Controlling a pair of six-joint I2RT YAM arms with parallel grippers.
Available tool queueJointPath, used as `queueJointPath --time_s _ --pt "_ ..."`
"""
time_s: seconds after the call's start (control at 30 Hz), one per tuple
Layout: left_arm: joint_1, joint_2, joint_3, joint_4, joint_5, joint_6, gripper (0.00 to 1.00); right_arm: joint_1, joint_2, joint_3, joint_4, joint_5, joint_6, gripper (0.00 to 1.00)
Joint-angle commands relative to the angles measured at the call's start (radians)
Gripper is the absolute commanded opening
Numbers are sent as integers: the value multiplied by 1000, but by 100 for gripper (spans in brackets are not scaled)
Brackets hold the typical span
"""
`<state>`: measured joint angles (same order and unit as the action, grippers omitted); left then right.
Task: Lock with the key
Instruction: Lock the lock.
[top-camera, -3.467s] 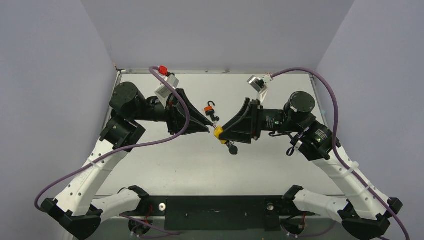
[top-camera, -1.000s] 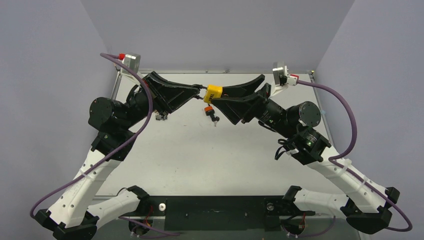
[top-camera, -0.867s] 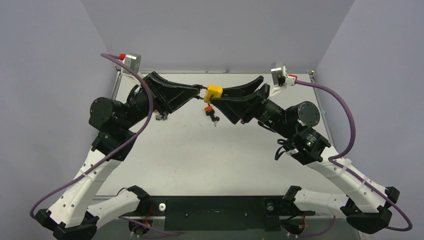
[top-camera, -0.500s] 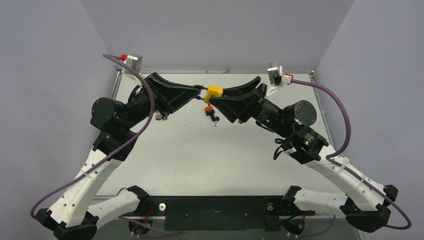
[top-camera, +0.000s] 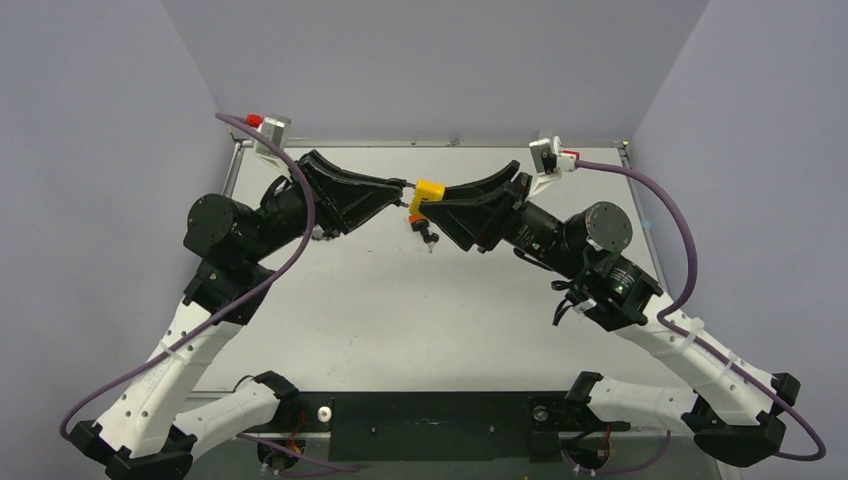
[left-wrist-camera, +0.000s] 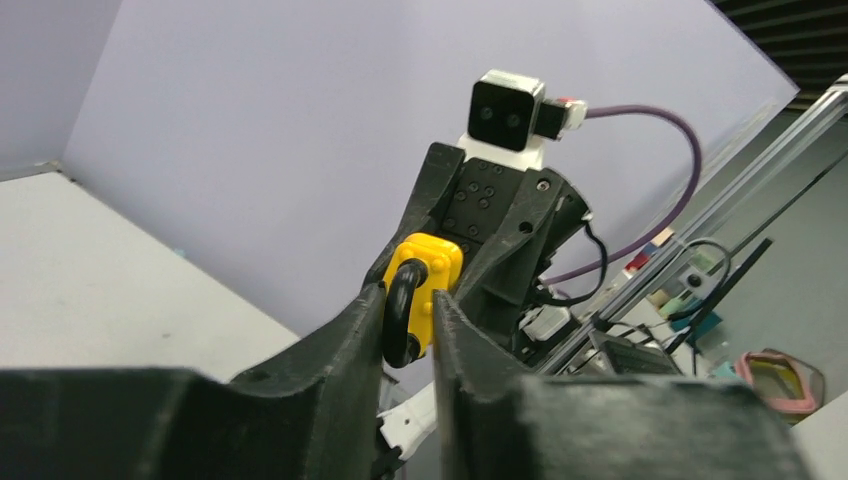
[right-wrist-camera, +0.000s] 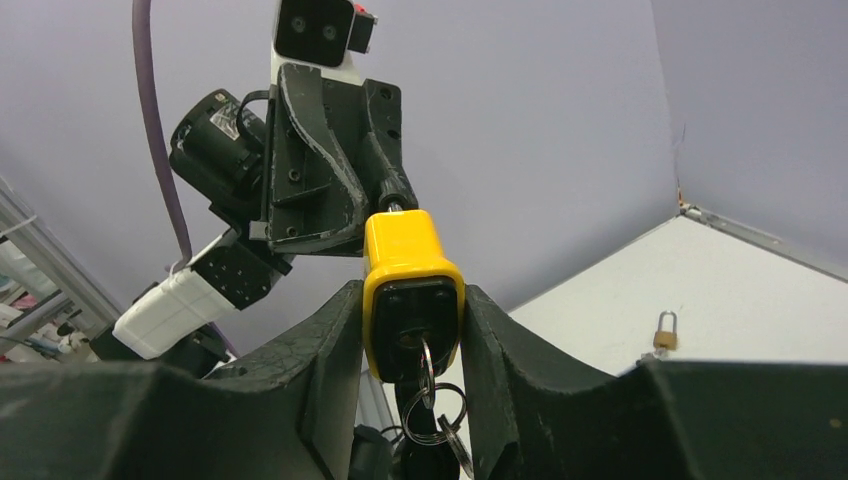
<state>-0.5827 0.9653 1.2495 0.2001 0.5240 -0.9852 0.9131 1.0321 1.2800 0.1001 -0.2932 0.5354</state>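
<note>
A yellow padlock (top-camera: 430, 190) hangs in the air between both grippers, above the far middle of the table. My left gripper (top-camera: 405, 185) is shut on its black shackle (left-wrist-camera: 400, 318), which sits between the left fingers (left-wrist-camera: 352, 325). My right gripper (top-camera: 443, 203) is shut on the yellow body (right-wrist-camera: 410, 285). In the right wrist view a key (right-wrist-camera: 421, 350) sits in the keyhole on the black underside, with a key ring (right-wrist-camera: 433, 402) and more keys dangling below it.
An orange padlock (top-camera: 416, 218) with keys lies on the table (top-camera: 400, 320) just under the held lock. A small brass padlock (right-wrist-camera: 664, 330) lies on the table in the right wrist view. Purple walls close in the left, right and back.
Since 3.5 s ago both arms have lifted the yellow padlock up and toward the back. Over the last second both wrists have turned a little and the padlock has sunk slightly; both grips are tighter than 3.5 s ago.
</note>
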Motion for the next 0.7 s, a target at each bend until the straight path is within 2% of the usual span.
queueJointPath --time_s 0.0,0.27,0.53,0.67 --pt "-2 -35 41 -137 53 143 28 9 -68 19 -33 12 -8 0" --pt "-3 -61 105 -347 181 322 39 5 -154 3 -160 -76 -8 0" --pt "-2 -51 107 -308 334 320 43 7 -156 -14 -213 -139 5 0" --pt "-3 -38 119 -345 342 340 43 7 -154 -29 -185 -144 18 0"
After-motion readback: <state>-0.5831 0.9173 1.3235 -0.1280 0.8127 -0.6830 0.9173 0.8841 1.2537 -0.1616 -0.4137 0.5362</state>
